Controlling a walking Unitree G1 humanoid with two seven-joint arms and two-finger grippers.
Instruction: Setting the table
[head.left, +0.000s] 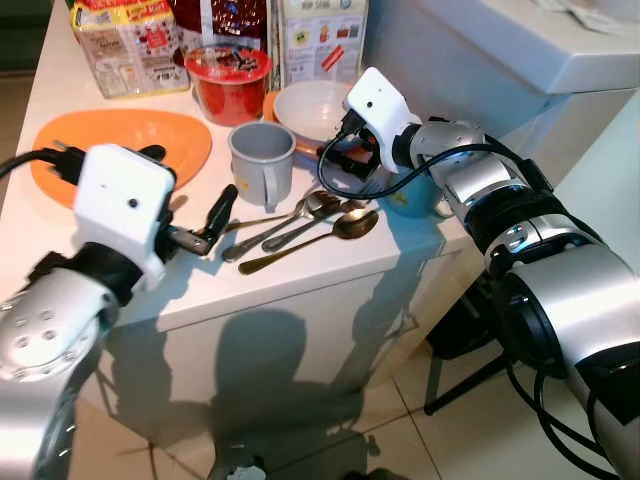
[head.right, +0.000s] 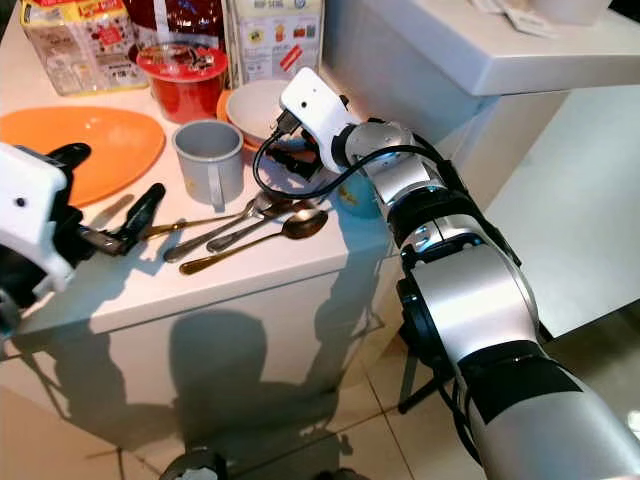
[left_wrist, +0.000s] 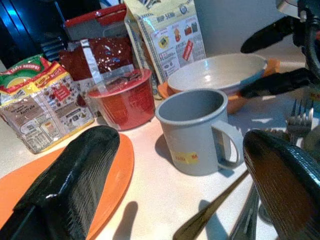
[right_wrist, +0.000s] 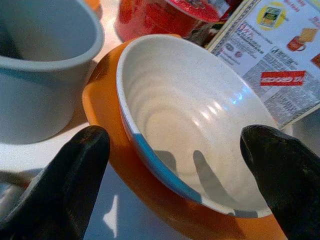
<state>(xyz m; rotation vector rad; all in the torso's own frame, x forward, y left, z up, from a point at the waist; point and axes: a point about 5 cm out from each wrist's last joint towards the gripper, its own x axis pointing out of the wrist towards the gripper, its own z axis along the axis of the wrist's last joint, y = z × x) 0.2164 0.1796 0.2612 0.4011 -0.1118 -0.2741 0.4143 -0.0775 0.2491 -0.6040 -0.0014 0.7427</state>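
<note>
At the near edge of the white counter (head.left: 300, 275), the left gripper (head.left: 205, 225) hovers with its black fingers spread and empty, just beside the handles of the cutlery (head.left: 305, 222), a cluster of spoons and a fork lying loose rather than laid at a place. Just behind them stands a grey mug (head.left: 260, 160), upright, with the orange plate (head.left: 120, 145) off to the robot's left, bare. Farther back, the right gripper (right_wrist: 172, 175) is at the white bowl (right_wrist: 195, 160), its fingers parted to either side of the near rim and not yet closed on it; the bowl rests nested in an orange dish (right_wrist: 150, 200). A blue cup (head.left: 415, 195) sits largely hidden under the right wrist. At the back of the counter are a red tub (head.left: 230, 80) and food packets (head.left: 130, 45). By the look of it, the setting has barely begun: dishes and cutlery are bunched together, no place is laid, and both grippers appear poised for a first pickup, the right on the bowl, the left perhaps on a spoon.
</note>
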